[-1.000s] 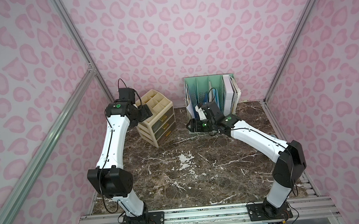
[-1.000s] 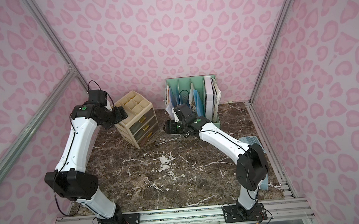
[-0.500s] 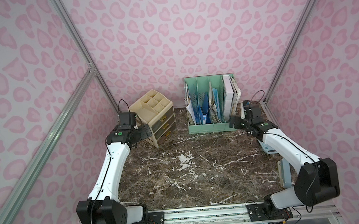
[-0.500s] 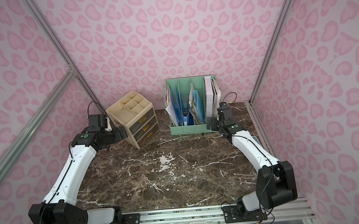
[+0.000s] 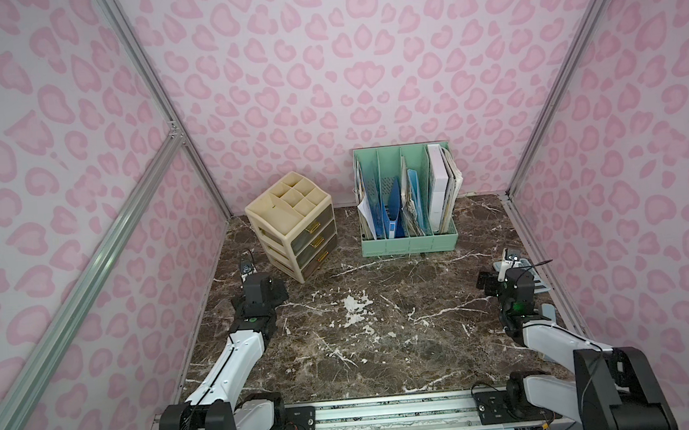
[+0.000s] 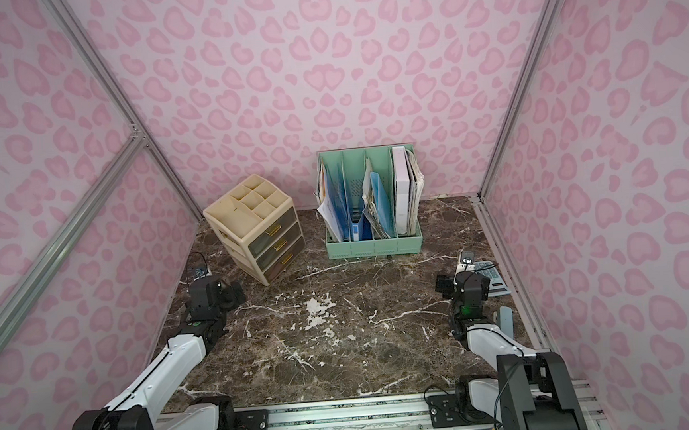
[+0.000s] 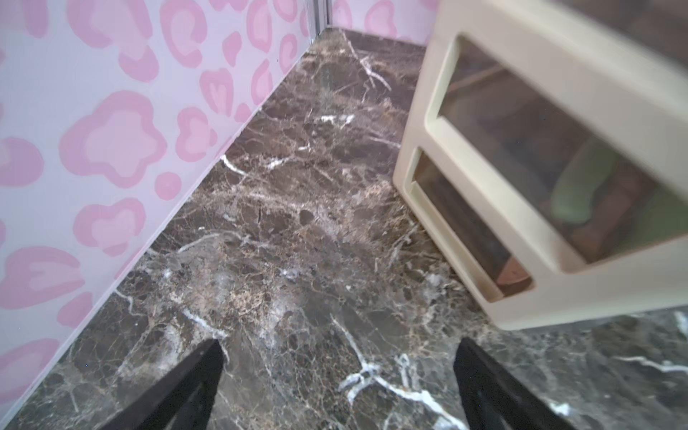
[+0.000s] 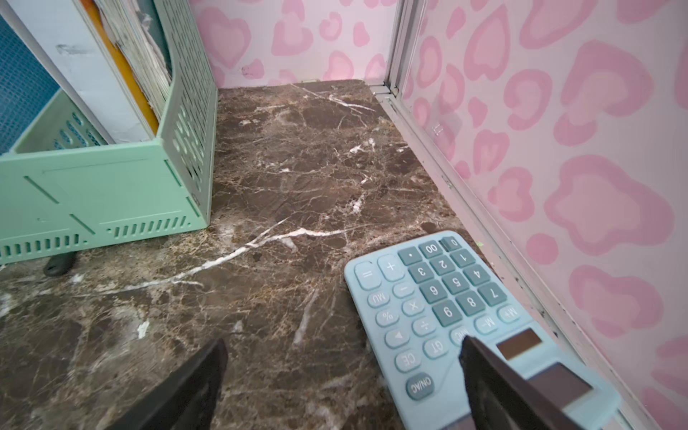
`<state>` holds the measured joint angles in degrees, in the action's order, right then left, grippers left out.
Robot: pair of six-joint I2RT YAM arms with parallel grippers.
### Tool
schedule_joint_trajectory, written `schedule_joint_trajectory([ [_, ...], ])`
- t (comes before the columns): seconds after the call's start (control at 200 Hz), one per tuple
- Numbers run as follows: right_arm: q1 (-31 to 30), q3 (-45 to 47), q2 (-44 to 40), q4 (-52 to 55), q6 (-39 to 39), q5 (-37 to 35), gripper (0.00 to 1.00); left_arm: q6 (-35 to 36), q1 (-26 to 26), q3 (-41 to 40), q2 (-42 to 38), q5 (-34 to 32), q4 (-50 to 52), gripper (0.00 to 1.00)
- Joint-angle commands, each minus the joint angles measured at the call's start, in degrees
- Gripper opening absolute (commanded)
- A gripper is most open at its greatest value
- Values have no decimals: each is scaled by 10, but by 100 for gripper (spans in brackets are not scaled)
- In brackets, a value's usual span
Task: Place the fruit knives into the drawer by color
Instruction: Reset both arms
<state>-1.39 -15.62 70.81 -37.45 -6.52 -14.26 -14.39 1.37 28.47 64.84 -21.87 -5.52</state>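
At the left gripper (image 7: 340,353), jaws spread wide, nothing between them but bare table (image 7: 298,242). It sits low over the marble at the table's 9 o'clock in both top views, near the left wall.

From there the drawer unit (image 7: 465,111) stands at about 1 o'clock, close but apart from the fingers. Through its smoky side a green knife (image 7: 573,193) shows in the middle drawer (image 7: 521,123). The end of a pink knife (image 7: 515,276) shows in the bottom drawer (image 7: 454,219). How many of each, cannot tell. The top drawer is too blurred to read, and teal knives cannot be made out.

In both top views the unit stands at the table's 11 o'clock, turned so its fronts face about 5 o'clock. All three drawers are pushed in flush.

At the right gripper (image 8: 344,346), jaws are likewise wide apart and empty. It sits at the table's 3 o'clock, near the right wall. One finger (image 8: 495,372) crosses in front of the display end of a blue calculator (image 8: 439,309). Whether it touches, cannot tell. The calculator lies flat beside the right wall.

A green rack (image 8: 93,193) of files stands at the table's 1 o'clock against the back wall, well apart from the right gripper and near the drawer unit.
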Motion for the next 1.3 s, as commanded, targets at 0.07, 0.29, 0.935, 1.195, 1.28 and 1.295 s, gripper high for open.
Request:
schedule_joint_trajectory([
  [0.07, 4, 12, 80, -228, 17, 29, 100, 54, 0, -29, 72, 11, -211, 99],
  [0.29, 6, 49, 133, -356, 18, 20, 100, 80, 0, -50, 133, 31, -314, 99],
  [0.935, -11, 33, 169, -358, 31, -3, 100, 91, -2, -20, 227, 61, -348, 99],
  [1.195, -11, 33, 170, -359, 31, -3, 100, 91, -1, -9, 237, 62, -337, 99],
  [1.28, -11, 33, 170, -359, 31, -3, 100, 92, -2, -11, 234, 63, -337, 99],
  [1.295, -11, 33, 170, -359, 31, -3, 100, 91, -3, -13, 232, 63, -338, 99],
])
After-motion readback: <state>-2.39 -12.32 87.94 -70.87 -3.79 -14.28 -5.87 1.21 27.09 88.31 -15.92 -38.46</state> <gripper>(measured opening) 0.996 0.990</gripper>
